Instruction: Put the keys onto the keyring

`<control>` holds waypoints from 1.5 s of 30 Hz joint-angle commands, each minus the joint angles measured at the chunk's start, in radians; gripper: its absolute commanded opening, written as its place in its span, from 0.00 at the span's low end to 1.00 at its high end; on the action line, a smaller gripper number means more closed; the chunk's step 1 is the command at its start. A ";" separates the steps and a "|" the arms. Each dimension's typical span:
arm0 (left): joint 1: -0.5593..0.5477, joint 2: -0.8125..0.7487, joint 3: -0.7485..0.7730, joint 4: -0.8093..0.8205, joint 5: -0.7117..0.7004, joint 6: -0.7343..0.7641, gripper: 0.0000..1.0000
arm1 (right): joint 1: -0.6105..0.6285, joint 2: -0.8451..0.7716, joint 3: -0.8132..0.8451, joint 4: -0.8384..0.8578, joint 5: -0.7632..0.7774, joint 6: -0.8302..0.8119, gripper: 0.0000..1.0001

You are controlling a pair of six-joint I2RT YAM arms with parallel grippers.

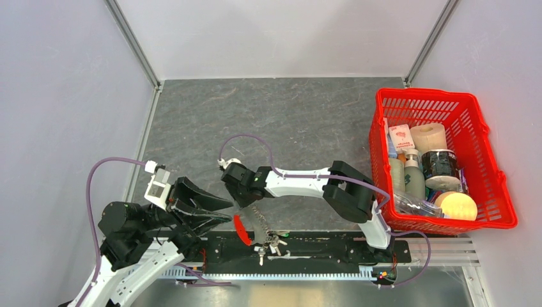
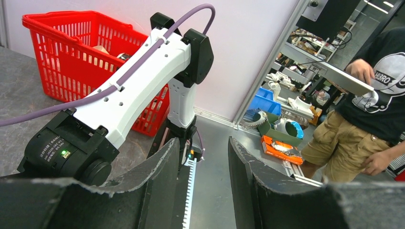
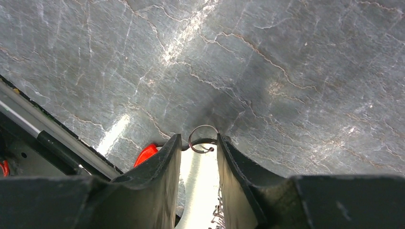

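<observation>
Thin round wire keyring (image 3: 203, 139) between closing right jaws, not yet pinched, low middle of wrist frame. Bumpy chain (image 1: 258, 217), flat red fob (image 1: 241, 229), shiny little keys (image 1: 271, 242) hanging below. Left jaws half apart, holding nothing.

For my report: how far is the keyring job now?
Done: a bunch of keys seems already attached at the chain end of the keyring. In hand: nothing yet; the right claw is closing on its ring. Remaining: unclear; the left claw is open and empty, and no separate key can be made out.
</observation>
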 commanded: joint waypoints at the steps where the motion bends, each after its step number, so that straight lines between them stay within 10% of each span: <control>1: -0.003 0.014 0.000 0.015 -0.006 0.036 0.49 | 0.007 0.017 0.041 -0.018 0.037 -0.011 0.39; 22: -0.003 0.013 -0.009 0.026 -0.005 0.026 0.49 | 0.035 0.027 0.057 -0.052 0.103 -0.029 0.33; 45: -0.003 0.030 -0.010 0.060 -0.003 0.012 0.49 | 0.047 -0.138 -0.055 -0.040 0.210 -0.019 0.00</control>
